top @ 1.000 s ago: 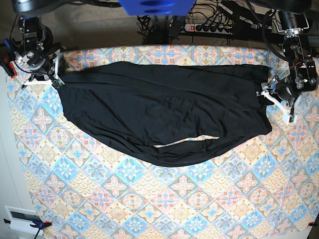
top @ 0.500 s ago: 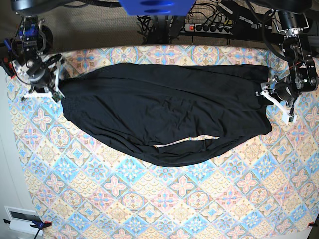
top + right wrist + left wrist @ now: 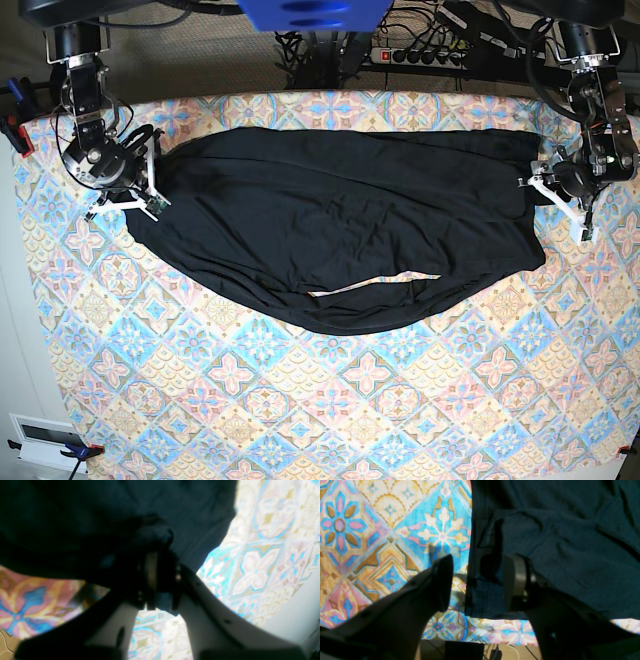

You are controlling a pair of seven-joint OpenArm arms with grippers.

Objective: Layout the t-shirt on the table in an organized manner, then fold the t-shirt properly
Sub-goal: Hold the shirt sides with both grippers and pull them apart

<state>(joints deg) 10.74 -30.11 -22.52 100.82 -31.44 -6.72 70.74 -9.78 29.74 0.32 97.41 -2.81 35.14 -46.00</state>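
My right pincer [image 3: 150, 170] has dragged the plain black soft-fabric t-shirt [image 3: 330, 235] inward from the tile-patterned counter's [image 3: 330, 400] near-right corner; its wrist view shows cloth between narrow jaws. The left pincer [image 3: 476, 582] gapes, straddling the hem.

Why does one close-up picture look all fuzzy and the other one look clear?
Right wrist view: blurry throughout, the t-shirt a dark smear, the table pattern washed out and pale. Left wrist view: sharper, the tile colours bright, a soft shadow on the cloth beside the jaws. Base view: evenly lit and clear, though the black shirt hides most of its folds.
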